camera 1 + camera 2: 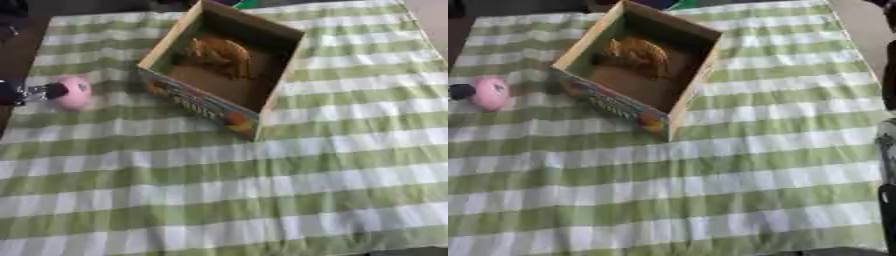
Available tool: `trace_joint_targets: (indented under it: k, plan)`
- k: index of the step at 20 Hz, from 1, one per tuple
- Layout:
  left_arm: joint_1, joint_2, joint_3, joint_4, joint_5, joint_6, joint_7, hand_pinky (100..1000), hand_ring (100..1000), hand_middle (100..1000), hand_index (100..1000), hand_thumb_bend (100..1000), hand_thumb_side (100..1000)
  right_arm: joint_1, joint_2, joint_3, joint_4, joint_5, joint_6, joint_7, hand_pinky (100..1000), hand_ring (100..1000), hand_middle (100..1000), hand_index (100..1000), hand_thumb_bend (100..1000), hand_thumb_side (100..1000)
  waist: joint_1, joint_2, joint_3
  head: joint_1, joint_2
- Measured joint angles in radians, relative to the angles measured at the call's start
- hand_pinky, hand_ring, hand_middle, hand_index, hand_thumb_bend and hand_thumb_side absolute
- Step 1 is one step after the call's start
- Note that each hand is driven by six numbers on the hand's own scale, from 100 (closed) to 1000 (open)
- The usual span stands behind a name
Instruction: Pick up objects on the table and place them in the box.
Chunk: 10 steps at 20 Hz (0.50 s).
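Note:
An open cardboard box [262,102] with a printed front stands askew at the upper middle of the green-and-white checked cloth. Inside it lies an orange-brown object [219,55]. A rounded pink object [75,92] sits on the cloth left of the box. My left hand [22,93], black with a silver part, comes in from the left edge and its tip touches the pink object's left side; most of the hand is out of view. Dark parts of my right arm or hand [888,210] show along the right edge of the right eye view, well away from the box.
The checked cloth [219,190] covers the table down to its near edge. Bare dark table shows at the upper left [17,50]. A green and a dark thing [677,4] lie just beyond the box at the top edge.

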Motion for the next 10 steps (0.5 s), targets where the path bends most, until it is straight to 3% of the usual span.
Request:
trace_joint_targets:
  k: [8, 10]
  plan:
    - [-0.062, -0.006, -0.015, 0.14, 0.013, -0.111, -0.113, 662, 895, 878, 1000, 740, 843, 0.0, 0.0, 0.003, 0.0, 0.0, 0.007, 0.007, 749, 837, 549, 879, 100, 1000, 0.001, 0.0, -0.005, 0.001, -0.005]
    - [-0.071, -0.008, -0.006, 0.154, 0.007, -0.128, -0.141, 640, 877, 859, 995, 666, 797, 0.0, 0.001, 0.006, 0.0, 0.0, 0.008, 0.008, 750, 838, 546, 877, 100, 1000, 0.002, 0.001, -0.006, 0.002, -0.007]
